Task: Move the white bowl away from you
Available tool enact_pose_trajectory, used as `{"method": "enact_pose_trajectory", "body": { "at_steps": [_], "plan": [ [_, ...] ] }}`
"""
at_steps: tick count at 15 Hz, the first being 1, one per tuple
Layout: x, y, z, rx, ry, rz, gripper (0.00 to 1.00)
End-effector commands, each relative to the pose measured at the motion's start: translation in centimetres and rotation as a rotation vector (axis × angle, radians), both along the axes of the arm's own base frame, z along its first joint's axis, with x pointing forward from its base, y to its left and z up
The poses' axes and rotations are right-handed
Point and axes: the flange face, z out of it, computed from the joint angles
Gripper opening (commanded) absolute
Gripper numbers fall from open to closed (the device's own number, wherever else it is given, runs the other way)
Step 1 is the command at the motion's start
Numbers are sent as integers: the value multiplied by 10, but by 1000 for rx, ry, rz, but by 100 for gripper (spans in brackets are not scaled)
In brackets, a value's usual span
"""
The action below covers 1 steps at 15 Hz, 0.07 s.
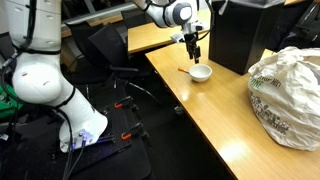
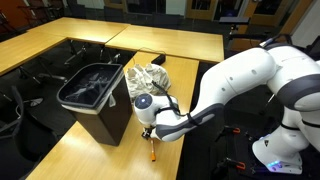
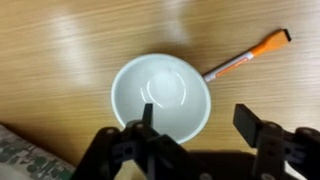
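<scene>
The white bowl (image 3: 160,95) stands empty and upright on the wooden table (image 3: 60,50); it also shows in an exterior view (image 1: 201,73). My gripper (image 3: 198,122) is open just above the bowl's near right rim. One finger hangs over the inside of the bowl, the other outside it over the table. It holds nothing. In an exterior view the gripper (image 1: 194,50) points straight down over the bowl. In an exterior view (image 2: 150,128) the arm hides the bowl.
An orange pen (image 3: 245,57) lies just beside the bowl, also seen in both exterior views (image 1: 185,70) (image 2: 153,152). A black bin (image 1: 245,30) stands on the table behind the bowl. A crumpled plastic bag (image 1: 290,85) lies nearby. The table edge (image 1: 165,85) runs close by.
</scene>
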Motion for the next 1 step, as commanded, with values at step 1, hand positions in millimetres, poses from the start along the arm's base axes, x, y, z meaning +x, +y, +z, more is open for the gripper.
{"method": "enact_pose_trajectory", "body": {
  "at_steps": [1],
  "plan": [
    [-55,-10,49,67,-50,7,100]
  ]
}}
